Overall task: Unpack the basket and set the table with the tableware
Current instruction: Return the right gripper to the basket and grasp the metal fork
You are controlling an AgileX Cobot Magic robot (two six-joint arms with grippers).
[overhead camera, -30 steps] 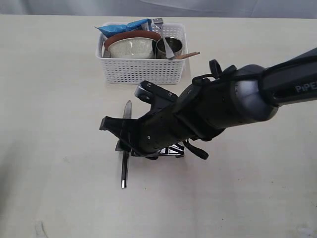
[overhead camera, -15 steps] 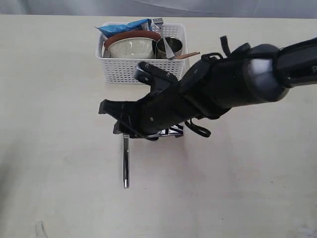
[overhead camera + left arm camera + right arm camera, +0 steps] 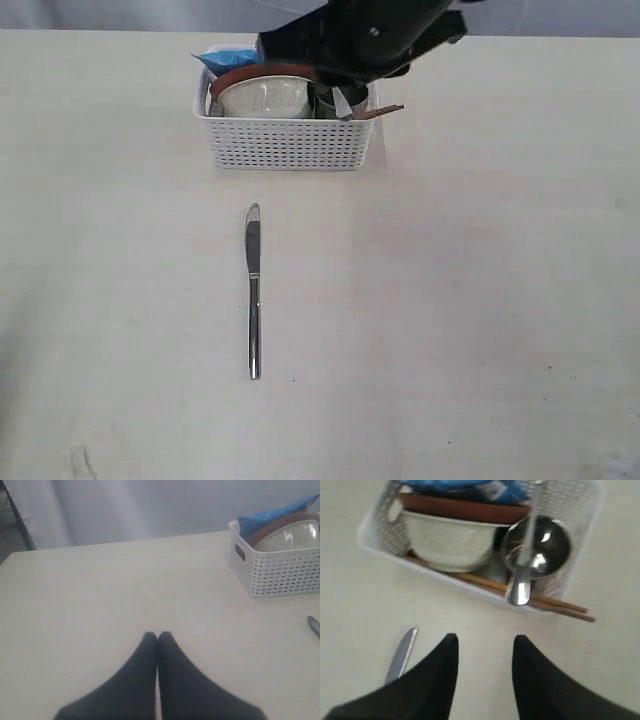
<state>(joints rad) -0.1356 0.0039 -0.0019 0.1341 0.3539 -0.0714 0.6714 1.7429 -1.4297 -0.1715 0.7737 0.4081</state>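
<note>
Basket (image 3: 285, 145) of tableware (image 3: 265, 97) sits on the desk (image 3: 480, 300), a knife (image 3: 253, 290) laid well apart from it. Your right gripper (image 3: 485, 640) hovers near the basket, jaws apart and empty; your left gripper (image 3: 157, 636) is pressed closed on nothing. Reaching for the fork (image 3: 520, 587) could tip the steel cup (image 3: 552, 545) it lies across, or snag the chopsticks (image 3: 555, 604) jutting past the rim.

The knife (image 3: 253, 292) lies on the table (image 3: 480, 300), before the basket (image 3: 285, 145).
</note>
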